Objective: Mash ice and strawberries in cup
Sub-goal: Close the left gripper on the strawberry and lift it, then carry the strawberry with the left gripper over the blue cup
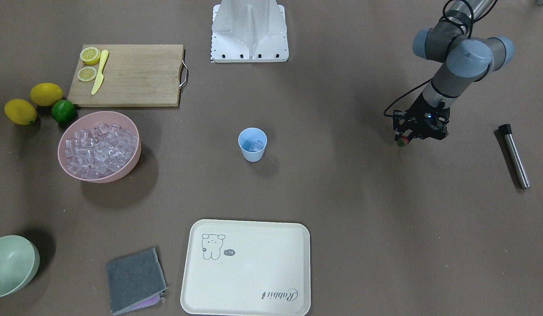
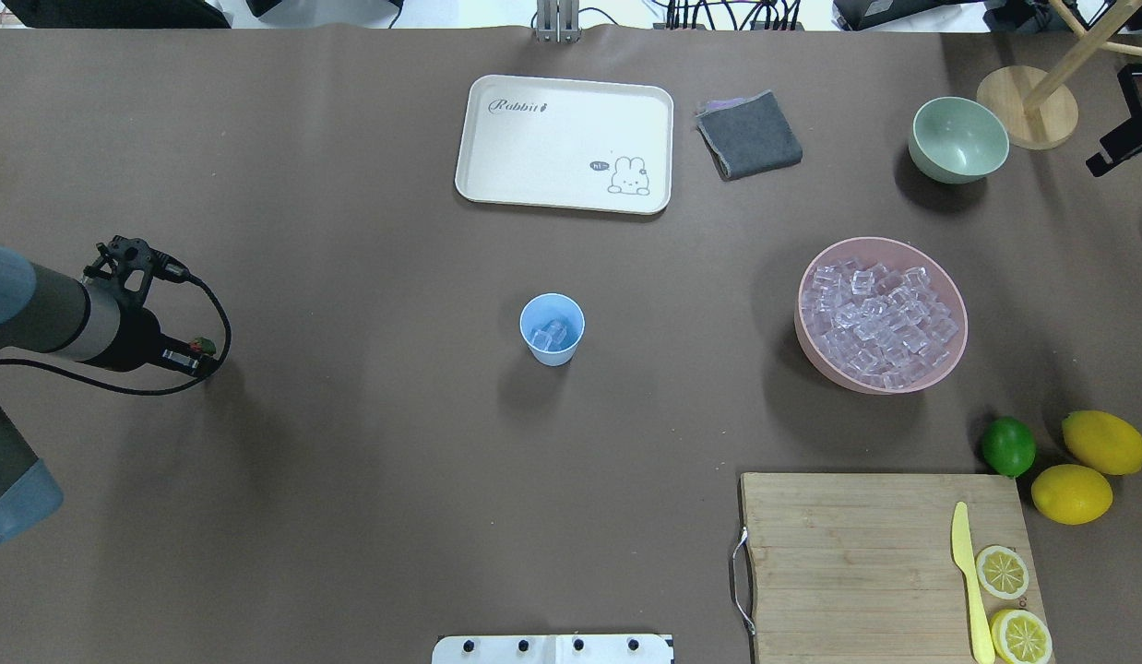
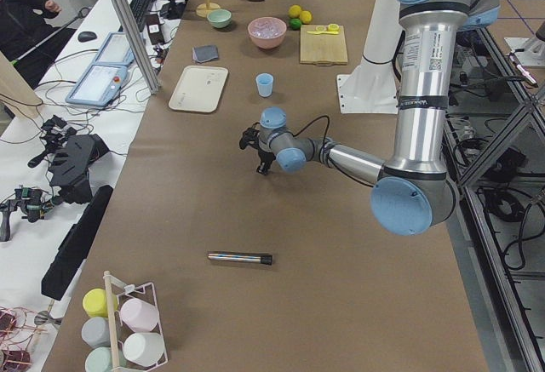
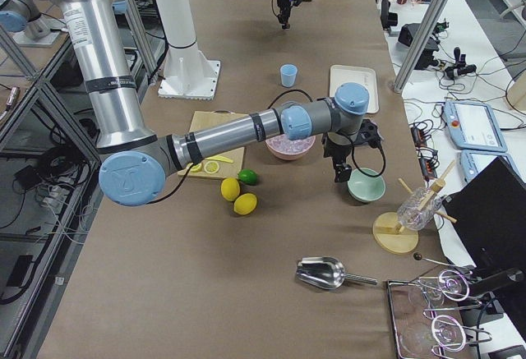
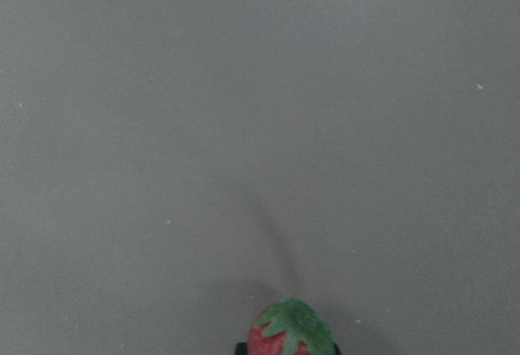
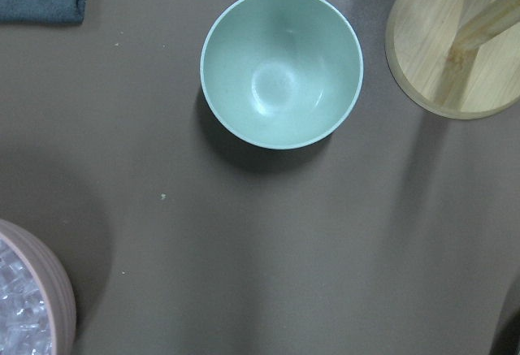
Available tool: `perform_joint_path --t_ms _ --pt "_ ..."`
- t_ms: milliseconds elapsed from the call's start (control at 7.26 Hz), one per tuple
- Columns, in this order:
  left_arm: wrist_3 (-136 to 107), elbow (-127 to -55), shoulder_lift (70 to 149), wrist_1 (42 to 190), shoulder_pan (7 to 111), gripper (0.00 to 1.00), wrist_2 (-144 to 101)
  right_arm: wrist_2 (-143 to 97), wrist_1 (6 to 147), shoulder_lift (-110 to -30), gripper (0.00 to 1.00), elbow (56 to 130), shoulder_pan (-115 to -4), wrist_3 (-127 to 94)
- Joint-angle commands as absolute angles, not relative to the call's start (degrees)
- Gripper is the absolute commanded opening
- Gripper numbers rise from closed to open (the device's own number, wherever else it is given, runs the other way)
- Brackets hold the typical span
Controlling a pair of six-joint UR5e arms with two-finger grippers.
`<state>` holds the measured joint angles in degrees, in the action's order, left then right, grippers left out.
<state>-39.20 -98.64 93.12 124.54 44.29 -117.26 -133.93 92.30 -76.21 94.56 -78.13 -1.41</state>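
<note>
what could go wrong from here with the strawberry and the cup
1. The left gripper pinches the strawberry at its fingertips, well away from the cup; it may slip out on the way across.
2. The cup is small, stands free and already has ice in it, so an off-centre release could miss or bounce out, and a low approach might tip it.
</note>
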Motion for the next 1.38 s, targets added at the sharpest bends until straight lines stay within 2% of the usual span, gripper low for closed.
perform_joint_path --t_ms 0,275,688,1239 --pt "-39.7 -101.3 100.1 115.9 47.3 0.22 -121.4 -133.9 92.2 -76.9 0.99 94.6 -78.1 -1.4" --pt "-41.1 -105.3 106.9 103.8 47.3 0.22 -121.0 -134.0 92.7 -77.2 1.00 92.9 -79.5 0.1" --pt "-53.0 -105.4 112.5 101.9 44.2 0.22 -120.7 -133.6 92.1 -78.5 0.99 85.5 -85.1 6.9" --pt "-62.5 -102.7 123.8 94.1 36.2 0.22 -115.1 -132.3 93.9 -78.7 0.99 84.8 -89.5 6.0"
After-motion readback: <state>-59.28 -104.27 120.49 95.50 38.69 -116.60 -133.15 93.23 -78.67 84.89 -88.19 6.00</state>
